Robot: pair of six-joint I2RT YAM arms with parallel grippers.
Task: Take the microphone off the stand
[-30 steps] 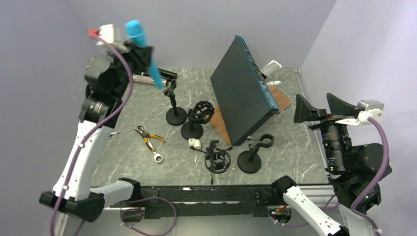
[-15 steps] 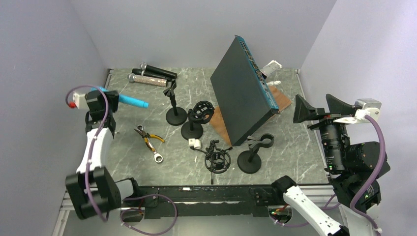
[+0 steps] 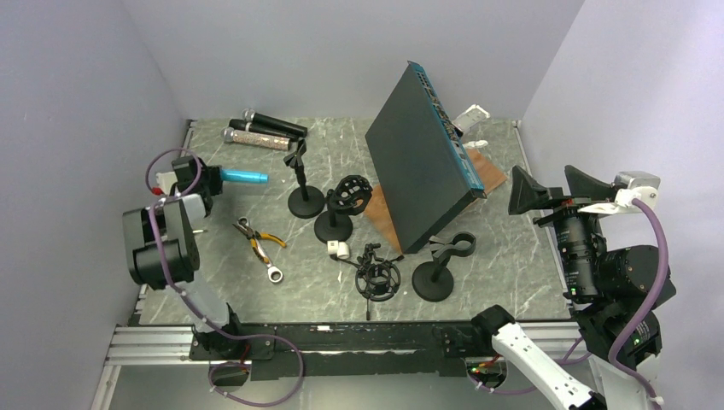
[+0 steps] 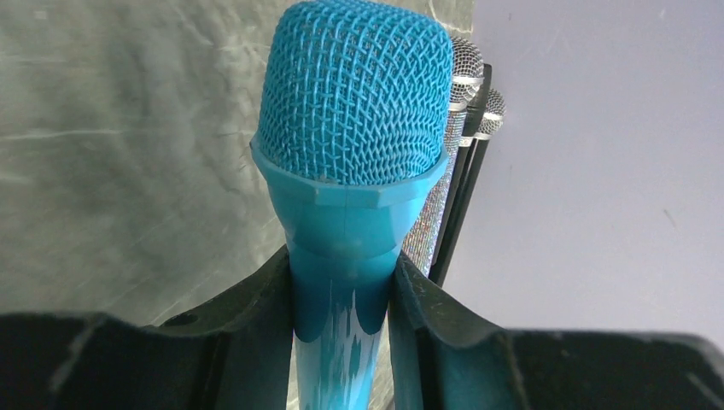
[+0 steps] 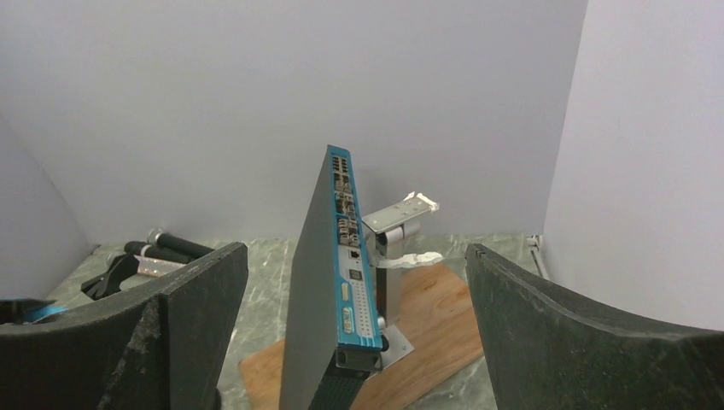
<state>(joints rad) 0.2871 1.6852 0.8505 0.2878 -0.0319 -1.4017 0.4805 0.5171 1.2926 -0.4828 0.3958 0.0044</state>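
The blue microphone (image 3: 243, 178) is clamped in my left gripper (image 3: 210, 176) and lies level, low over the table's left edge, sticking out to the right. In the left wrist view both fingers press the microphone's neck just below the blue mesh head (image 4: 354, 94), with the gripper (image 4: 341, 278) shut on it. The empty black clip stand (image 3: 300, 181) stands upright to the right of the microphone, apart from it. My right gripper (image 3: 555, 190) is open and empty, raised off the table's right side; it shows wide apart in the right wrist view (image 5: 357, 265).
Several black and silver microphones (image 3: 260, 129) lie at the back left. Pliers (image 3: 256, 237) and a wrench (image 3: 273, 273) lie at left centre. Two more stands (image 3: 340, 209) (image 3: 437, 269) and a loose shock mount (image 3: 378, 278) stand mid-table. A black rack unit (image 3: 423, 158) leans on a wooden board (image 3: 491, 175).
My left arm has swung down from high above the table to low at the left edge, and the blue microphone has gone from upright to level. The right arm has barely moved.
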